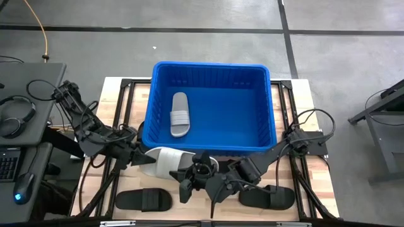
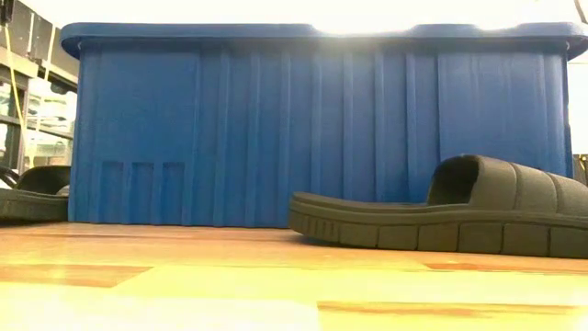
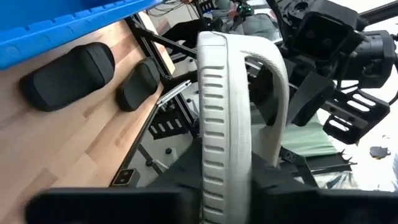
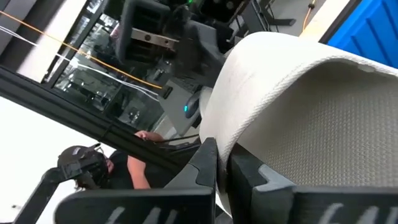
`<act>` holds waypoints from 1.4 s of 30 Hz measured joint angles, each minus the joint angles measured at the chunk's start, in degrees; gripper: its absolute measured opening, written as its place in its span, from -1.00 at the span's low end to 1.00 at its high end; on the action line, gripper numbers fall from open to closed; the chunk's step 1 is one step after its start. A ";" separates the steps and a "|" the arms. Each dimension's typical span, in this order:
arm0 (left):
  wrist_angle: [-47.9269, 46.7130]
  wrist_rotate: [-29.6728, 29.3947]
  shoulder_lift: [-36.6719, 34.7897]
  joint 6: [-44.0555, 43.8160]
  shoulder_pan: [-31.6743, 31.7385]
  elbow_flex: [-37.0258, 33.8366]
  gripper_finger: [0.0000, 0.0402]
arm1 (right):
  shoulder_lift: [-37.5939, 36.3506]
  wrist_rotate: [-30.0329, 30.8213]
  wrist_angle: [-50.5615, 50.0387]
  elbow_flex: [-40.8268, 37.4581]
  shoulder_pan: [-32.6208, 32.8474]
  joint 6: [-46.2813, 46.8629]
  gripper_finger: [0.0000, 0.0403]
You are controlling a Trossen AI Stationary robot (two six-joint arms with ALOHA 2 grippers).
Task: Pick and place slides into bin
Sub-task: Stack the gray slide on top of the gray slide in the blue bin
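Note:
A light grey slide [image 1: 165, 161] hangs in the air just before the near wall of the blue bin [image 1: 151, 94], held between my two grippers. My left gripper [image 1: 142, 157] is shut on its left end, and my right gripper [image 1: 192, 169] is shut on its strap. In the left wrist view the slide [image 3: 225, 93] is seen edge-on. Another grey slide [image 1: 180, 115] lies on its sole on the bin's floor. Two black slides [image 1: 144, 199] [image 1: 271, 197] rest sole down near the table's front edge. My left gripper pinches the slide's sole [image 3: 225, 177] between its two fingers, at the end toward the table's left, one finger [image 3: 112, 205] on each flat face. It comes in about level from the left. The slide is lifted clear and lies about level, sole down. My right gripper pinches the free edge of the wide strap [image 4: 225, 140] between its two fingers [image 4: 208, 165]. It comes in about level from the table's right side. The strap arches away past the fingers, and the slide is clear of the table.
In the low view the bin's ribbed near wall [image 2: 276, 129] fills the back, with one black slide [image 2: 459, 216] at right and another [image 2: 32, 188] at left. A desk with headphones [image 1: 16, 113] stands left of the table. A person [image 4: 93, 168] sits beyond it.

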 joint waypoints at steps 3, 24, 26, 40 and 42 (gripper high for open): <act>0.38 0.75 0.00 1.59 0.67 0.00 -0.88 | -0.07 0.67 0.02 0.00 0.33 -1.21 -1.00; -9.02 -21.32 -11.31 7.32 0.49 -0.02 -0.91 | -3.65 27.88 -11.53 0.13 7.18 1.11 -0.37; -8.61 -25.59 -12.11 7.80 0.51 -0.01 -0.91 | -3.67 29.41 -13.39 0.13 7.58 3.49 -0.28; -8.27 -42.21 -13.37 -5.58 0.54 -5.02 -0.92 | -3.13 21.43 -26.86 0.04 0.44 20.27 -0.03; -8.26 -44.19 -13.69 -8.99 0.54 -6.87 -0.92 | -3.13 19.44 -26.03 0.04 -0.75 19.03 -0.04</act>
